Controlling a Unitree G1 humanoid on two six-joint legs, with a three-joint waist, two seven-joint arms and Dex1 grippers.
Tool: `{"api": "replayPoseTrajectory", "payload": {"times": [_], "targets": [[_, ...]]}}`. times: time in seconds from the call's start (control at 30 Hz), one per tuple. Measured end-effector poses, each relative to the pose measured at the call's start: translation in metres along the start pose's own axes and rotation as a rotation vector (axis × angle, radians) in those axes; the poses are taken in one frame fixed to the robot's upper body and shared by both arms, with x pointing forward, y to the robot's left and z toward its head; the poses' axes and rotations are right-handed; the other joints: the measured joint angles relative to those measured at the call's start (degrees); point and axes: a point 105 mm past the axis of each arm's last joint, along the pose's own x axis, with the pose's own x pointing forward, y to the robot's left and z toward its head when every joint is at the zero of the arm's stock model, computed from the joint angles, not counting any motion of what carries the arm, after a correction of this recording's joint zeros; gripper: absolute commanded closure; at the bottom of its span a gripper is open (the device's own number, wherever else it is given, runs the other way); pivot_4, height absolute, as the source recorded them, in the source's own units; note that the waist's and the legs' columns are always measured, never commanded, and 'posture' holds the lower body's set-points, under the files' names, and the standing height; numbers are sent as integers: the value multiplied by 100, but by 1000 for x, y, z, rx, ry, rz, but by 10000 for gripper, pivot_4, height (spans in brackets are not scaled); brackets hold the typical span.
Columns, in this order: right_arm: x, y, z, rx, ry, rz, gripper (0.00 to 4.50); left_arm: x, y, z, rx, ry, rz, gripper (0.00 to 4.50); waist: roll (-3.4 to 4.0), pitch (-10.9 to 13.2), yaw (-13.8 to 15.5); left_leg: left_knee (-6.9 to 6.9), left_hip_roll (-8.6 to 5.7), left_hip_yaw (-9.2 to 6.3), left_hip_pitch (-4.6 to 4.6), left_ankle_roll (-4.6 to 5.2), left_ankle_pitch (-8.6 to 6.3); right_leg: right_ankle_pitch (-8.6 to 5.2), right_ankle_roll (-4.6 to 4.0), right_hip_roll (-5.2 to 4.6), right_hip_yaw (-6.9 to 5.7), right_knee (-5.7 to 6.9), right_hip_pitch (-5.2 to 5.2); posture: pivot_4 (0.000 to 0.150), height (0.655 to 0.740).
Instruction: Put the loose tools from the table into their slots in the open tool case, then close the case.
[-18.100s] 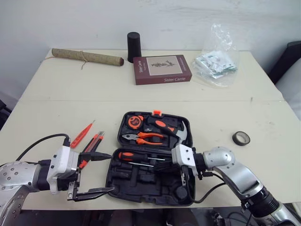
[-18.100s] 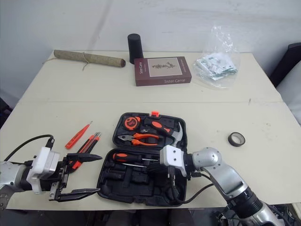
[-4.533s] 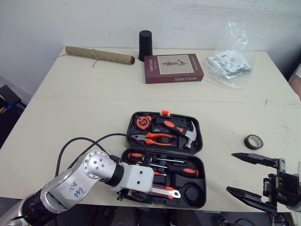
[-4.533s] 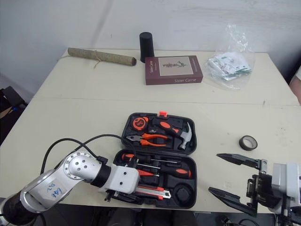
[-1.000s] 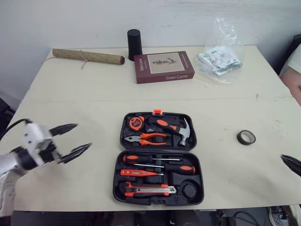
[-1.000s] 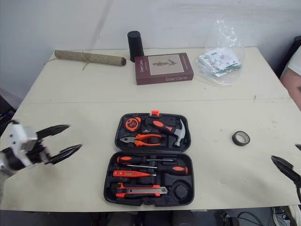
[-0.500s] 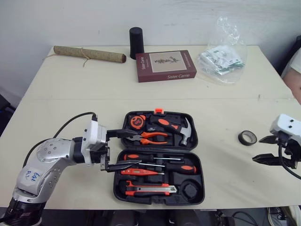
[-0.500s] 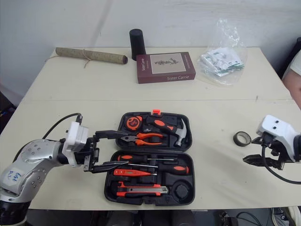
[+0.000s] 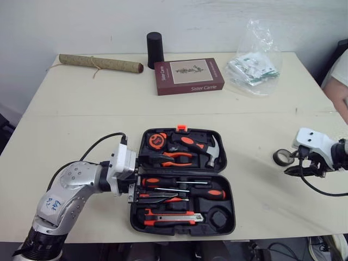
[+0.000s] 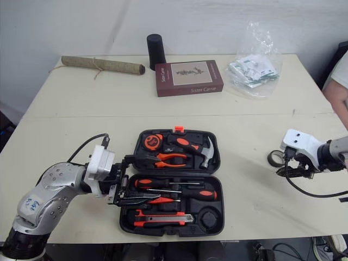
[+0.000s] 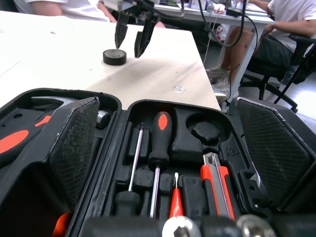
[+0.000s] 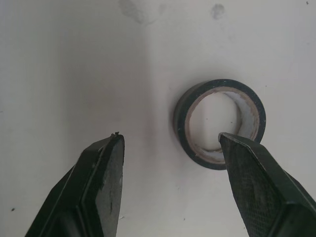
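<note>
Tape roll point(image 12: 183, 116) rim partly behind right finger point(image 12: 252, 173), pliers point(image 9: 176, 159) nose behind left fingers point(image 9: 145, 158), person point(image 9: 341, 79) cropped

The pale worktop point(image 9: 81, 125) carries 6 things. The open black tool case point(image 9: 202, 206) lies flat near the front edge, about mid-width. To the case's right, well apart, a roll of black tape point(image 9: 282, 157) lies flat. Beyond the case, a seam runs across the worktop. Farther beyond, a dark red book point(image 9: 188, 76) lies cover up, with a black cylinder point(image 9: 154, 50) standing just beside its left corner. A tied brown roll point(image 9: 100, 63) lies beyond and left of the case, a clear plastic bag point(image 9: 253, 60) of packets beyond and right.
</note>
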Motion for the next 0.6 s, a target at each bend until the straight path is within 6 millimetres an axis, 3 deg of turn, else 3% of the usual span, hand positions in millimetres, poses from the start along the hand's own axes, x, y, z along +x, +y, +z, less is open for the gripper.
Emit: {"api": "replayPoseTrajectory", "payload": {"times": [0.13,0.23,0.37,0.4,0.5,0.6], "targets": [[12,-7,3,1,6,18,12661,2,-1,1,8,-8,-4,0,0,0,0,5,0,0,0,0,0,0,0,2,0,2,0,1500,7400],[20,-7,0,-2,28,45,21798,5,-3,4,20,-9,-5,0,0,0,5,10,0,1,-3,0,0,0,0,2,0,4,0,1500,7400],[21,-13,4,-22,37,48,42516,6,-1,7,26,-6,13,0,1,0,7,19,0,0,-4,1,0,0,0,2,-1,12,0,1500,7400],[20,-14,5,-35,44,48,44895,7,0,8,31,-6,16,0,0,0,8,20,0,-1,-4,1,0,0,0,2,-1,13,0,1500,7400],[17,-16,10,-76,54,58,44895,9,0,12,53,-8,15,0,1,0,4,21,0,0,-5,1,-1,0,0,2,-1,14,0,1500,7400],[7,-7,27,-170,43,110,44895,10,-2,14,62,-7,7,0,4,2,4,20,2,-1,-5,0,-1,0,1,4,-1,16,-2,1500,7400]]}}
